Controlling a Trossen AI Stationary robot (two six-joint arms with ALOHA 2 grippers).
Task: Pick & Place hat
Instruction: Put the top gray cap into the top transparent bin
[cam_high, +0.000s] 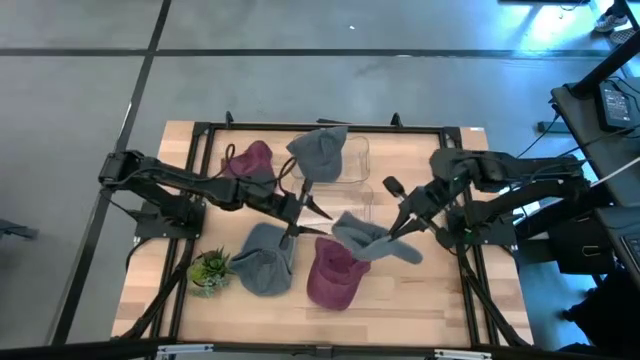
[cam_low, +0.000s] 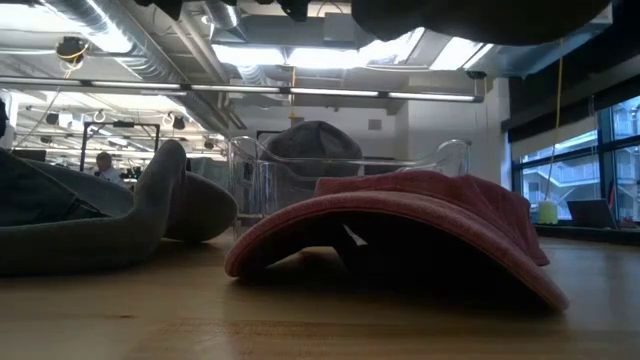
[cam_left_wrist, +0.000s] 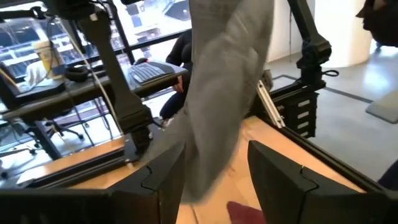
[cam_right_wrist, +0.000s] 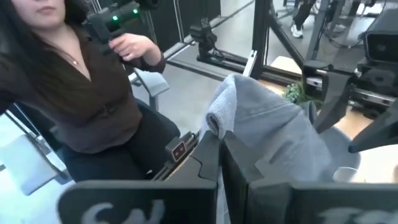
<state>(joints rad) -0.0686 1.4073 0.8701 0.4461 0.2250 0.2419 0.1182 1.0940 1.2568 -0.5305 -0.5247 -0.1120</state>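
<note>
A grey-blue hat hangs over the table's middle, held by my right gripper, which is shut on it and also shows in its wrist view. My left gripper is open and points at the hat's left side. In the left wrist view the grey cloth hangs in the gap between the fingers, with space only on the right. A maroon cap lies on its brim under the hat. A grey hat lies to its left. My right gripper pinches a rolled edge of the grey-blue hat between its two fingers, coming slanting down from the table's right side. The hat spreads away beyond the fingertips. In the low view its dark underside shows overhead, so it seems lifted off the table.
A clear container at the far middle holds a grey cap. Another maroon hat lies far left, and a small green plant stands near left. A seated person is beyond the table in the right wrist view.
</note>
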